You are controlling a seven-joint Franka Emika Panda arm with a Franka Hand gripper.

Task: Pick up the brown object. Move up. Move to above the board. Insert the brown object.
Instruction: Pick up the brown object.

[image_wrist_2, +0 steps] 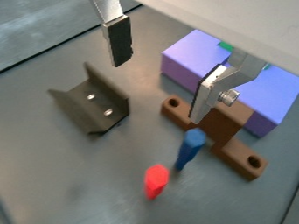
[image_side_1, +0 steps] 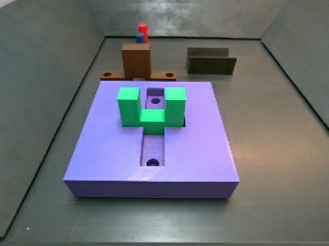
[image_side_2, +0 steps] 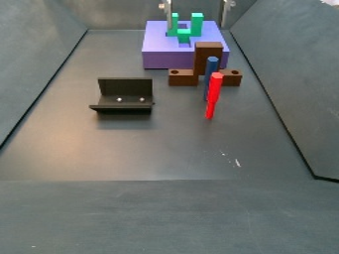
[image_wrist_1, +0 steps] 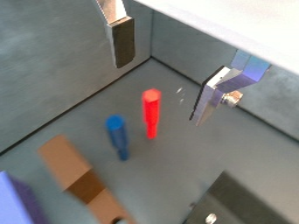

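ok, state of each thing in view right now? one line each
gripper: open, empty, above the floor
brown object: on the floor beside the board, not grasped
board: flat, green block across the slot
red and blue pegs: standing by the brown object
fixture: on the floor, apart

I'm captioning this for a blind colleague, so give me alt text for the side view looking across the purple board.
A large purple board with a long central slot and a green U-shaped block fills the foreground on a grey floor. Behind it stands the brown block with a red peg and a blue peg beyond, and a dark bracket beside them. The claw is out of view here.
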